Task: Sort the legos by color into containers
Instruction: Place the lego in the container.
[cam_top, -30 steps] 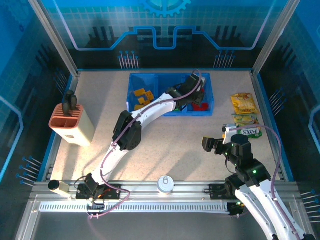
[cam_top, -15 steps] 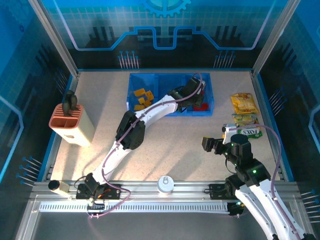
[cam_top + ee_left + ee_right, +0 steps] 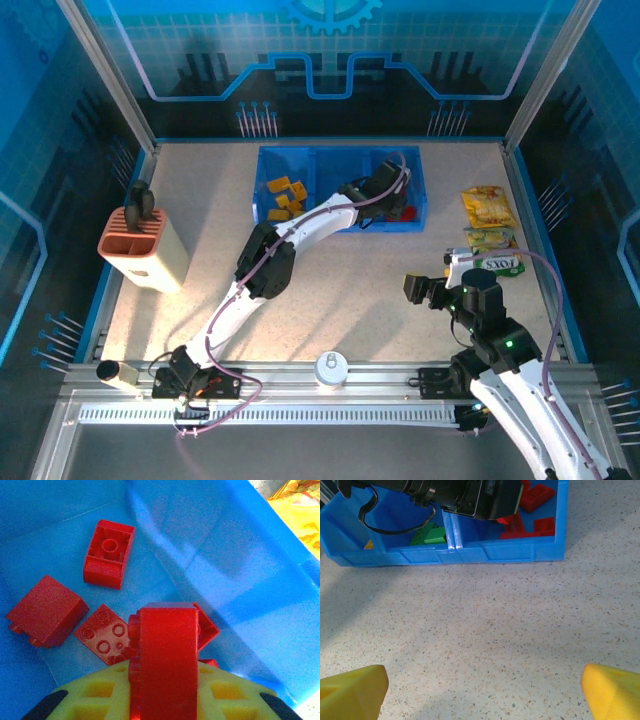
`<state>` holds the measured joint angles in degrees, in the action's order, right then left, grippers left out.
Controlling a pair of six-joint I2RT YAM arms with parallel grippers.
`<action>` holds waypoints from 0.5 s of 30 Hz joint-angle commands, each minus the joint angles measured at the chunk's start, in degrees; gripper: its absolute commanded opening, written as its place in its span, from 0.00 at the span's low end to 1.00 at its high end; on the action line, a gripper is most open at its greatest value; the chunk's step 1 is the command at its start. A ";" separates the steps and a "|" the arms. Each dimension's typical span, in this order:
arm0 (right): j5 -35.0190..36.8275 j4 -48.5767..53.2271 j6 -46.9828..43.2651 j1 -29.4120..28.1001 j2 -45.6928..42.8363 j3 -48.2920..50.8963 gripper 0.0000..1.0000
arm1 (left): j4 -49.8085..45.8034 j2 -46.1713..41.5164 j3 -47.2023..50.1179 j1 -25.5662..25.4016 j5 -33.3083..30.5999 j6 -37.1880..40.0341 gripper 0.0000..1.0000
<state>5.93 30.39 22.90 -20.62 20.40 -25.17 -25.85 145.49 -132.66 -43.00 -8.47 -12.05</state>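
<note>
The blue tray (image 3: 335,223) stands at the back of the table with three compartments. Yellow bricks (image 3: 283,195) lie in its left one, green bricks (image 3: 432,534) in the middle, red bricks (image 3: 535,510) in the right. My left gripper (image 3: 386,194) reaches into the right compartment. In the left wrist view that gripper (image 3: 165,700) is shut on a red brick (image 3: 167,655), just above loose red bricks (image 3: 108,553) on the tray floor. My right gripper (image 3: 482,685) hangs open over bare table, its yellow fingertips (image 3: 355,685) far apart.
Yellow-green snack packets (image 3: 487,207) lie right of the tray, beside the right arm's reach. A salmon-orange slotted holder (image 3: 145,245) with black utensils stands at the left. Blue rails edge the table. The left arm (image 3: 465,495) spans the tray's front.
The left gripper has shifted slightly towards the front of the right compartment with the red brick. The right arm has not moved.
</note>
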 commanded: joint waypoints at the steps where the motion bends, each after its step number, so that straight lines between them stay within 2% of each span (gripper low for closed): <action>1: 0.05 -0.33 0.42 -0.82 -0.56 -0.42 1.00 | -1.22 1.10 -1.32 0.53 -0.06 -0.26 0.16; 15: 0.24 -0.68 0.66 -0.91 -0.36 -0.22 1.00 | -1.90 2.58 -1.33 0.55 -0.22 -0.18 0.20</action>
<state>5.93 30.39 22.96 -20.62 20.40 -25.17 -25.87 145.80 -132.68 -43.00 -8.49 -12.05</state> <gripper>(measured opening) 0.996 0.265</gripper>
